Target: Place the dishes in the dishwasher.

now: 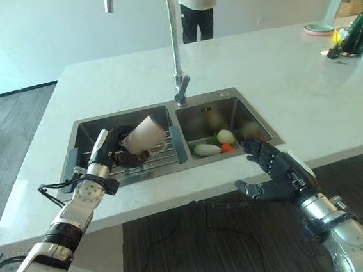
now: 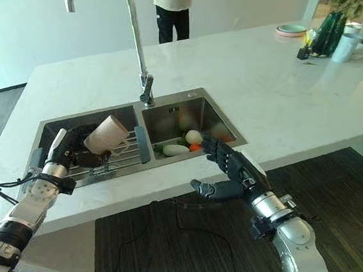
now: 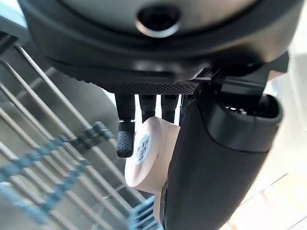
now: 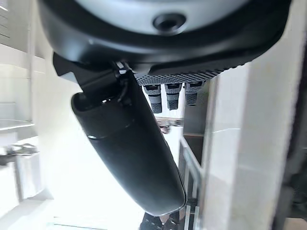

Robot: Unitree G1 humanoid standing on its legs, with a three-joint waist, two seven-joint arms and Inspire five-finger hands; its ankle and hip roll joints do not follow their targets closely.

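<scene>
Here, left hand [image 1: 104,156] around cup [image 1: 144,134]

Tall chrome faucet [image 1: 172,32] stands behind sink divider; vegetables [image 1: 216,144] lie in basin just beside right hand; person [image 1: 197,6] far behind counter.

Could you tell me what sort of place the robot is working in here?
Most likely a home-style kitchen. A double-basin steel sink is set into a pale stone countertop under a tall curved faucet, with a wire rack in one basin and vegetables in the other.
</scene>
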